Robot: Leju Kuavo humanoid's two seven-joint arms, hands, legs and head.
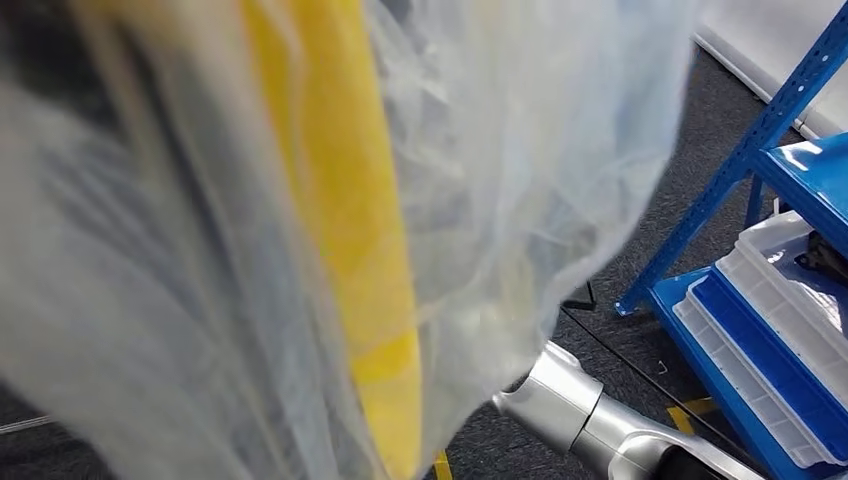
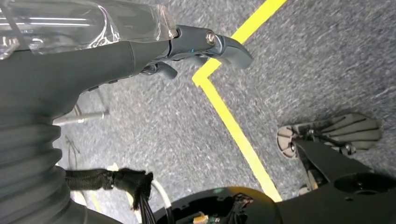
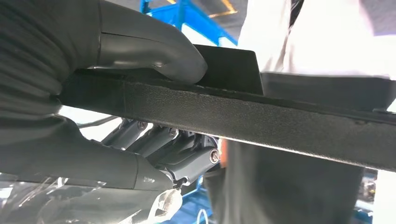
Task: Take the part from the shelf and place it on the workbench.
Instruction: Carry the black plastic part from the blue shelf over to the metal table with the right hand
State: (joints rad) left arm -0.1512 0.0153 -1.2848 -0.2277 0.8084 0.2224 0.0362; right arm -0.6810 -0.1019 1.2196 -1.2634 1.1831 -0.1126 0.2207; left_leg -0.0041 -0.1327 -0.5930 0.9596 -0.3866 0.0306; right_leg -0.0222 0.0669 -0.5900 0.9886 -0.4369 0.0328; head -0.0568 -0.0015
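So, from my remote seat: the right hand [image 3: 140,116] is clamped on the flat black textured panel part [image 3: 261,116], thick grey thumb pressed on one face and the darker fingers [image 3: 182,154] curled against the other. The part sticks out past the hand, and a person in a white top [image 3: 322,37] stands right behind it. Blue shelf framing shows beyond them.

The head view is mostly smothered by a crinkly clear plastic sheet with a yellow band [image 1: 340,230] hanging close to the lens. Off to the side I can see the blue metal shelf [image 1: 790,170] with white and blue trays [image 1: 770,330] stacked low on it, plus a silver arm segment [image 1: 580,410] over dark carpet.

The left hand [image 2: 187,46] hangs over grey carpet with a yellow tape line [image 2: 233,126], holding nothing, fingers open.
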